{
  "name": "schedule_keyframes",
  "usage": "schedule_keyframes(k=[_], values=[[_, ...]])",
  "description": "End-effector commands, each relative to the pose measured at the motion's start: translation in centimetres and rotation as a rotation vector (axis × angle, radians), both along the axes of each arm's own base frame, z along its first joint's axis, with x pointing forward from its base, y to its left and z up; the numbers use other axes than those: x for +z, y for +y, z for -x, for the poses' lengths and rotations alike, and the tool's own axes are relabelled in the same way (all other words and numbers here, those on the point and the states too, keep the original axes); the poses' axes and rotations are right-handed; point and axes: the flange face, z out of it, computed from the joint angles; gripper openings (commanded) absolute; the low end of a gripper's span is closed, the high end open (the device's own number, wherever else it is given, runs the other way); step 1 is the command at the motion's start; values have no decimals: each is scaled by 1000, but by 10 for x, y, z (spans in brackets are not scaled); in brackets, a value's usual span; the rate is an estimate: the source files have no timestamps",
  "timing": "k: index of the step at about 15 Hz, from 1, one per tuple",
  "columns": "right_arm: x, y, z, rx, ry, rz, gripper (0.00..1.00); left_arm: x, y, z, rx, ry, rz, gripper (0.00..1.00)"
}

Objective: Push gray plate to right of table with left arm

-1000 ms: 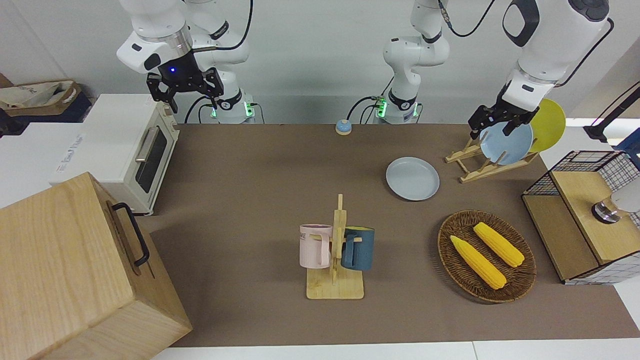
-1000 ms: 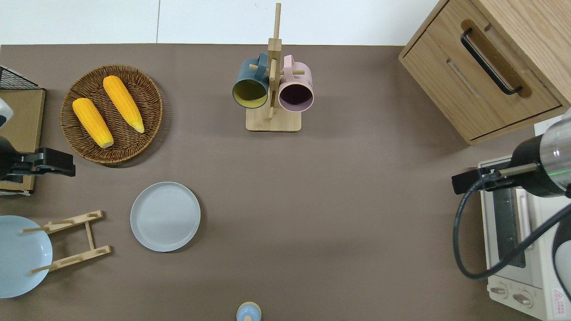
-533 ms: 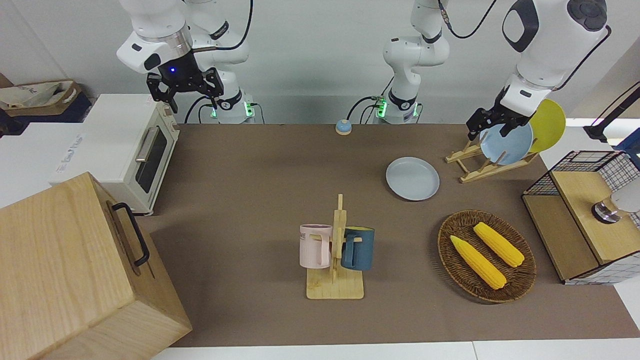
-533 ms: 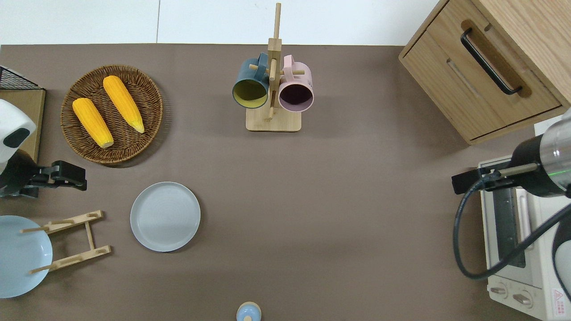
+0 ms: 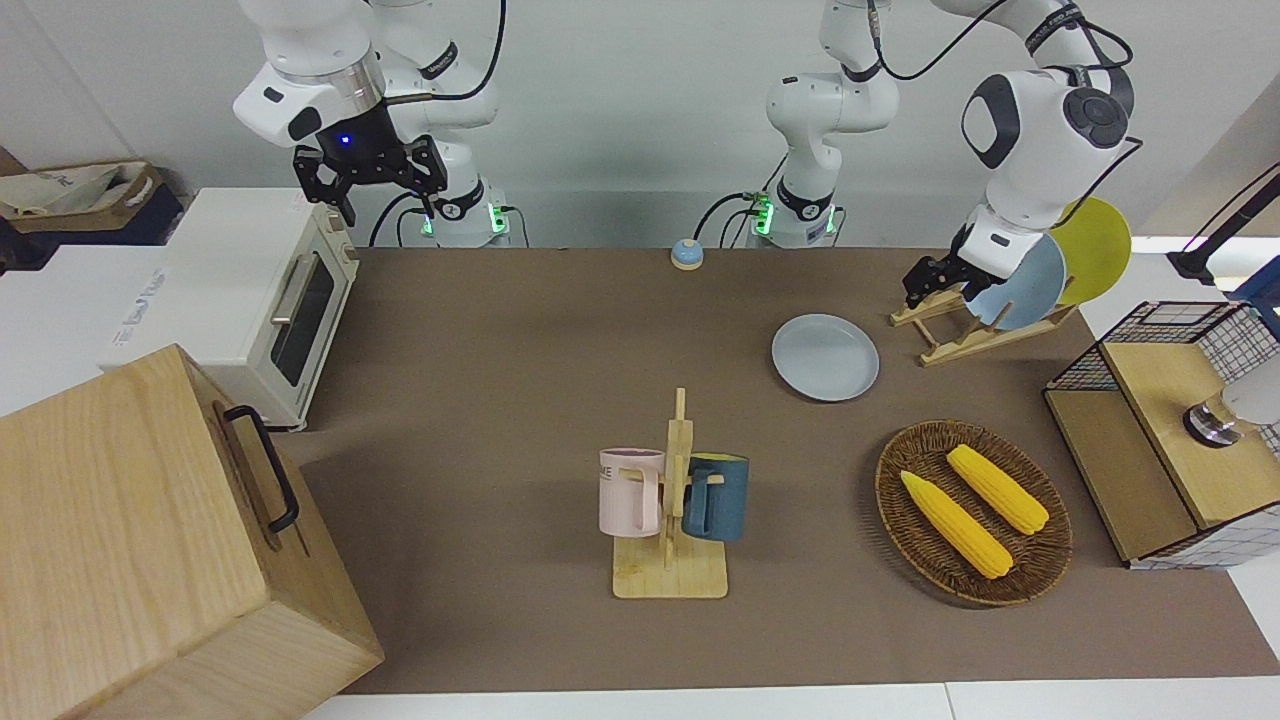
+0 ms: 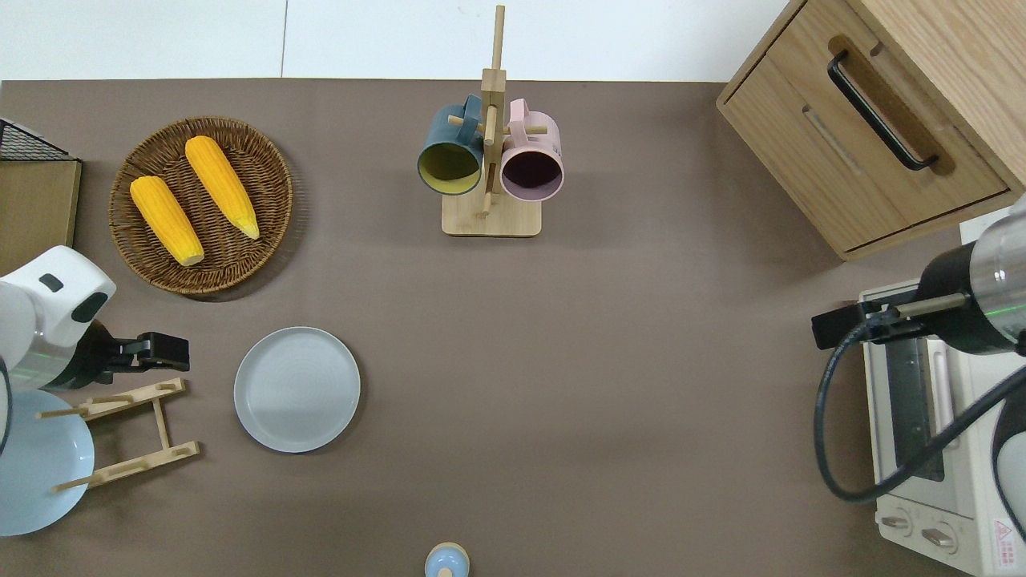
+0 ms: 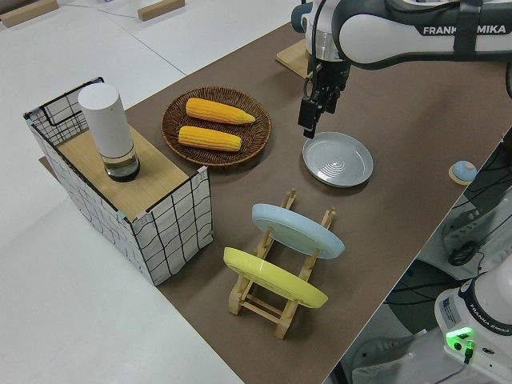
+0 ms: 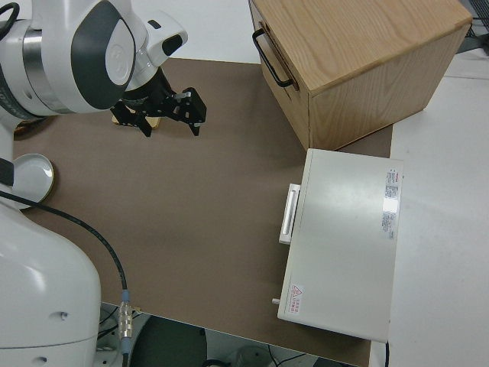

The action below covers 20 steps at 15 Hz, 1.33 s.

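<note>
The gray plate [image 5: 825,357] [image 6: 296,389] [image 7: 338,159] lies flat on the brown table [image 5: 500,350] [image 6: 601,361], toward the left arm's end. My left gripper [image 5: 922,285] [image 6: 167,353] [image 7: 310,122] hangs low over the bare tabletop between the wooden plate rack [image 6: 128,433] and the wicker basket [image 6: 240,264]. It is beside the gray plate, on the side toward the left arm's end of the table, with a gap between them. My right arm is parked, its gripper [image 5: 372,190] [image 8: 170,121] open and empty.
The rack [image 5: 960,335] holds a sky-blue plate [image 5: 1030,290] and a yellow plate [image 5: 1100,245]. Two corn cobs lie in the basket [image 5: 900,520]. A mug stand [image 5: 672,500] is mid-table. A wooden cabinet [image 5: 150,540] and toaster oven [image 5: 270,300] stand at the right arm's end.
My left gripper has come in from the left arm's end of the table toward the gray plate and dropped lower. The plate has not moved. The right arm is still.
</note>
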Motion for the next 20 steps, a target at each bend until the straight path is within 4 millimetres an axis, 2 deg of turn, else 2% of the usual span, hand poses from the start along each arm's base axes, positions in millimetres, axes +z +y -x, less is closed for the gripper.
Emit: schedule_keyframes(k=[1, 7, 12, 14, 17, 18, 19, 20], values=[[4, -1, 3, -15, 5, -4, 983, -35, -4, 27, -12, -40, 15, 995], [4, -1, 3, -15, 4, -2, 983, -106, -10, 52, 2, -92, 8, 995], [4, -2, 3, -17, 5, -4, 983, -138, -11, 56, 17, -91, 1, 993], [4, -1, 3, -15, 5, -4, 983, -164, -16, 62, 25, -114, -5, 993], [4, -1, 3, -15, 5, -4, 983, -177, -19, 61, 24, -112, -8, 985], [4, -2, 3, -17, 5, -4, 983, -181, -19, 60, 24, -114, -9, 950], [4, -2, 3, -17, 4, -2, 983, -185, -19, 59, 24, -112, -9, 815], [4, -2, 3, -17, 5, -4, 983, -185, -19, 59, 24, -112, -9, 411]])
